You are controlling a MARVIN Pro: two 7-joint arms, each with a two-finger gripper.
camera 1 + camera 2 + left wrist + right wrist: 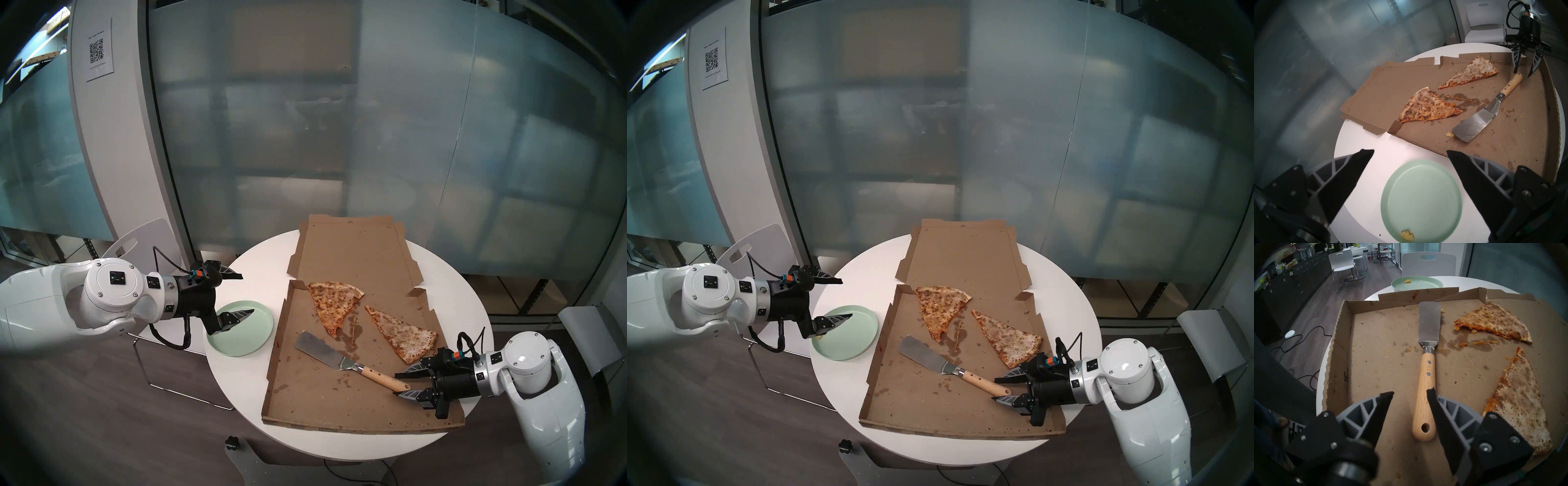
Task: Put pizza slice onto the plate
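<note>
Brown corrugated cardboard forms the opened pizza box (339,383), which is laid across a round white table (237,400). Two slices are seen on its base: the pizza slice (403,334) with pale cheese is found toward three o'clock of the box in the head view, its tip pointed at ten o'clock, while a browner slice (330,303) is placed near twelve o'clock, apart from it. Between them grease stains and crumbs are scattered. A metal spatula (325,353) with a wooden handle (1423,395) is rested flat on the cardboard, its blade directed toward ten o'clock. The right gripper (395,384) is positioned over the handle's end with its jaws parted on either side of the wood; one finger (1431,395) is seen at the handle's edge, but whether it touches cannot be told, and nothing is clamped. The plate (251,336), mint green, is set on the table at nine o'clock of the box, with a small yellow scrap (1407,235) lying in it. The left gripper (247,293) is held above the plate with its jaws spread wide and empty. A QR code sheet (98,54) is fixed to the white pillar at eleven o'clock; its small print cannot be read.
</note>
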